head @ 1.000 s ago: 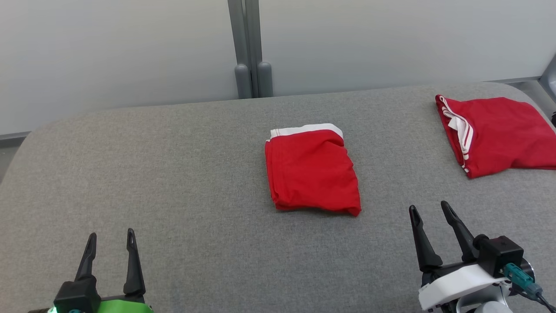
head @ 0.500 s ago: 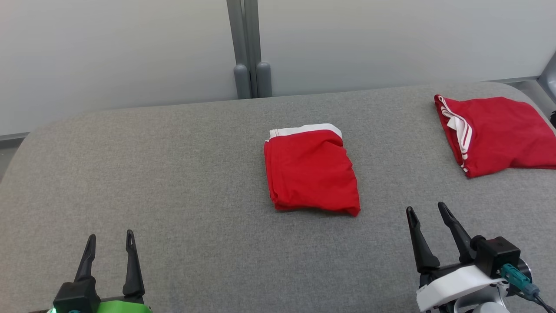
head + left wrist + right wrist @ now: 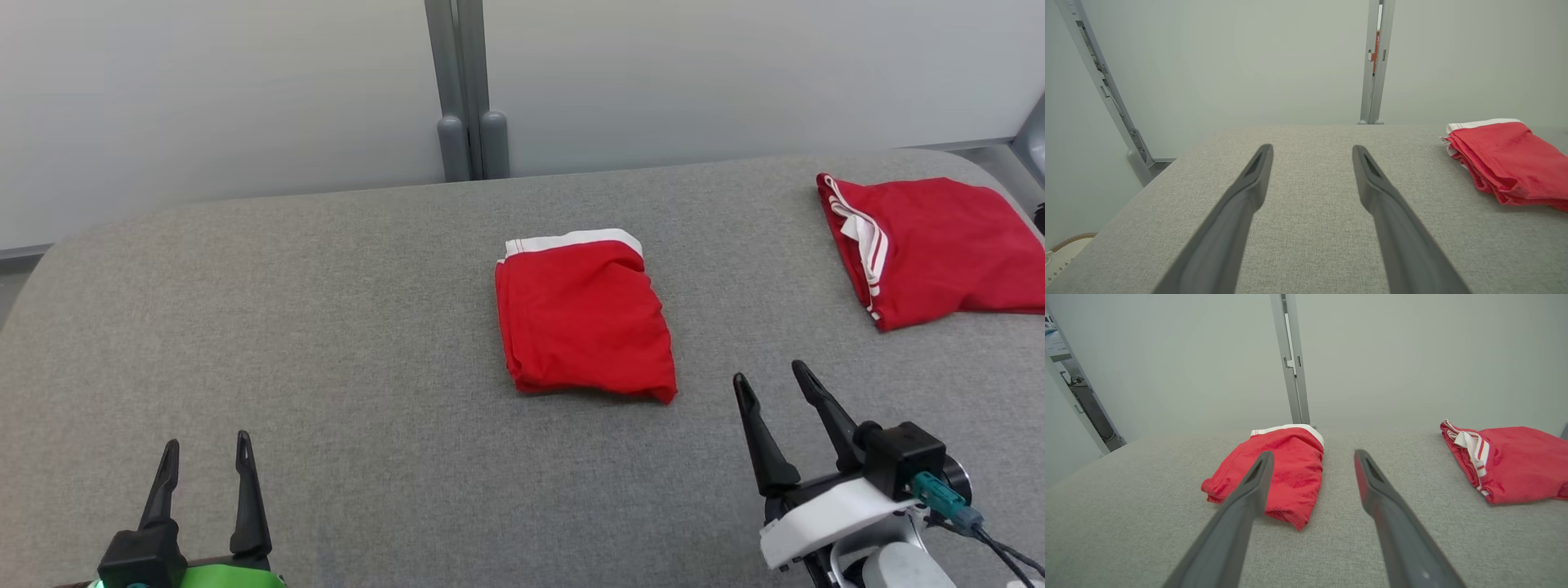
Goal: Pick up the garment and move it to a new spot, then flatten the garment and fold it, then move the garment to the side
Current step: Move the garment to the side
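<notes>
The folded red garment [image 3: 584,318] is sitting pretty much dead centre on the grey padded table [image 3: 286,327]. Its white waistband is at the 12 o'clock edge and the stacked fold runs down the 9 o'clock side. From your right gripper [image 3: 769,371] it's at roughly 10 o'clock, near but not touching.

Both pincers are empty. The right gripper's fingers are spread to a moderate gap, and the left gripper [image 3: 206,441] is spread the same, parked way off at the table's 7 o'clock.

Handling-wise I'd expect it to be light, soft and floppy. It looks like thin jersey in several layers, so there's nothing to break, but the stack will likely peel apart if you pinch only the top layer. The table cloth looks grippy too, so dragging would probably rumple it.

I'd go for the garment's 5 o'clock corner, get a finger under every layer, then lift. Leave the second red garment [image 3: 931,245] at 2 o'clock alone.
</notes>
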Robot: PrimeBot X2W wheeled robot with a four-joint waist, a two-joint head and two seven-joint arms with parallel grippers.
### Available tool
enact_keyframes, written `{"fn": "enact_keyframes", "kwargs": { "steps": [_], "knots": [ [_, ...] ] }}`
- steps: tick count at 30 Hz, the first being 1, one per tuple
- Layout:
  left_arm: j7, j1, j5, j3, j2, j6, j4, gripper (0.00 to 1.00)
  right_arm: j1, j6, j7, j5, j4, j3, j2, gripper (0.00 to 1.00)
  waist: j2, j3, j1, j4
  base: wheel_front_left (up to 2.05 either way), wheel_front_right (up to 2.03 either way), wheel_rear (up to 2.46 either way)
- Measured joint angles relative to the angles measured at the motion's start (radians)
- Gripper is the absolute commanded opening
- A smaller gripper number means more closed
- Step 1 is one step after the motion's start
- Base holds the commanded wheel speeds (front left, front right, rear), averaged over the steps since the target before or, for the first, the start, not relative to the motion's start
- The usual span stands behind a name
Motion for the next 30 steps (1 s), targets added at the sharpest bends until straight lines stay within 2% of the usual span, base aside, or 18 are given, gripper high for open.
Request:
{"fn": "enact_keyframes", "kwargs": {
  "steps": [7, 19, 25, 30],
  "knots": [
    [0.000, -0.005, -0.002, -0.017, 0.000, 0.003, -0.004, 1.00, -0.160, 0.000, 0.000, 0.019, 0.106, 0.061, -0.034, 1.00, 0.0000, 0.028, 0.0000, 0.007, 0.00, 0.00, 0.00],
    [0.000, -0.114, -0.034, -0.089, 0.000, 0.017, 0.008, 1.00, -0.534, 0.000, 0.038, 0.044, 0.425, 0.099, -0.073, 1.00, 0.0000, 0.147, 0.0000, 0.066, 0.00, 0.00, 0.00],
    [0.000, -0.157, -0.045, -0.129, 0.000, 0.027, 0.013, 1.00, -0.633, 0.000, 0.042, 0.068, 0.589, 0.131, -0.084, 1.00, 0.0000, 0.201, 0.0000, 0.116, 0.00, 0.00, 0.00],
    [0.000, -0.179, -0.054, -0.144, 0.000, 0.034, 0.018, 1.00, -0.674, 0.000, 0.044, 0.116, 0.716, 0.158, -0.064, 1.00, 0.0000, 0.243, 0.0000, 0.151, 0.00, 0.00, 0.00]
  ]
}}
